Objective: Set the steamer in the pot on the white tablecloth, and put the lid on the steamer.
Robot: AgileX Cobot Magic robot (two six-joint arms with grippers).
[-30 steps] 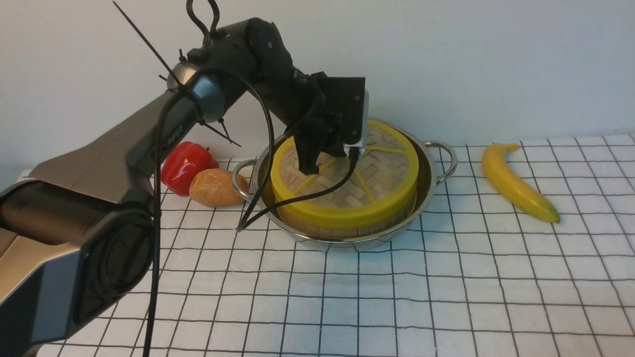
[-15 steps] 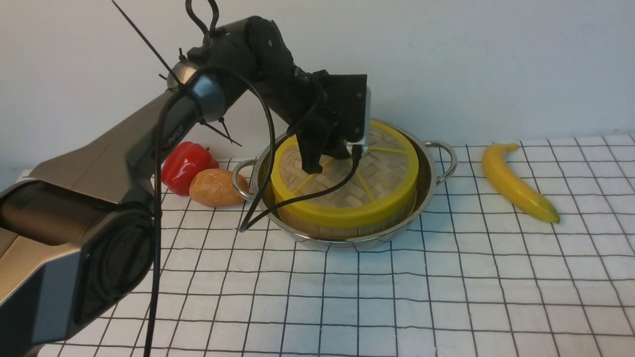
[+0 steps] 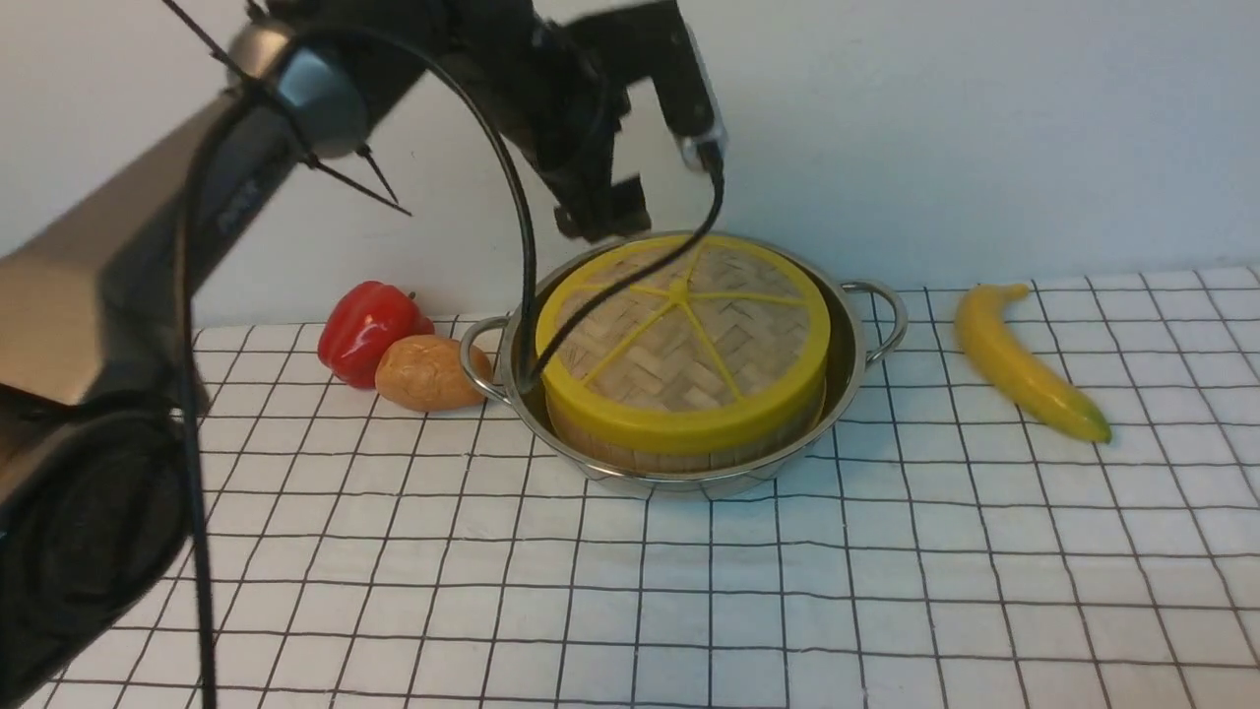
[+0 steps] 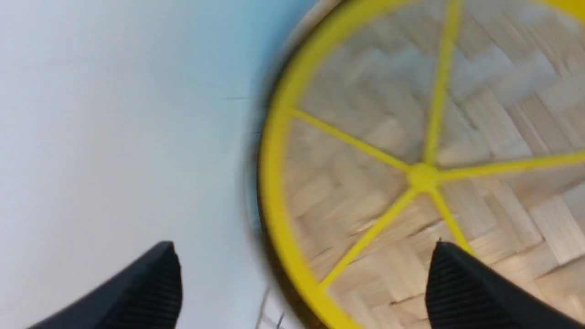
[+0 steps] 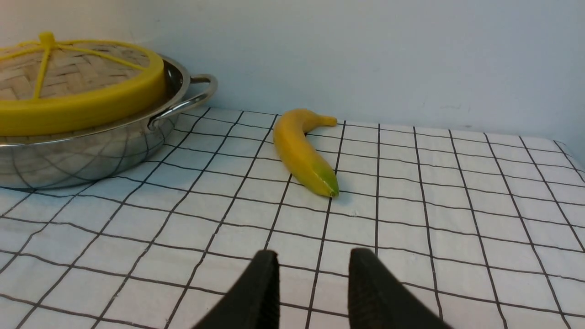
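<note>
Left arm [image 3: 148, 256]: grey-bronze metallic shell links, black rounded joint housings, faint lettering on the forearm. Black cable [image 3: 522, 226] loops along it, black zip-tie tails stick out. Left gripper [image 4: 301, 283]: black fingers with ribbed pads. Right gripper [image 5: 313, 288]: same black ribbed fingers.

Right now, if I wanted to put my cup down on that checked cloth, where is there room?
The near side of the white tablecloth is bare, in front of the pot. A smaller free patch lies between pot and banana. It is crowded where the red pepper and potato sit by the pot's handle.
</note>
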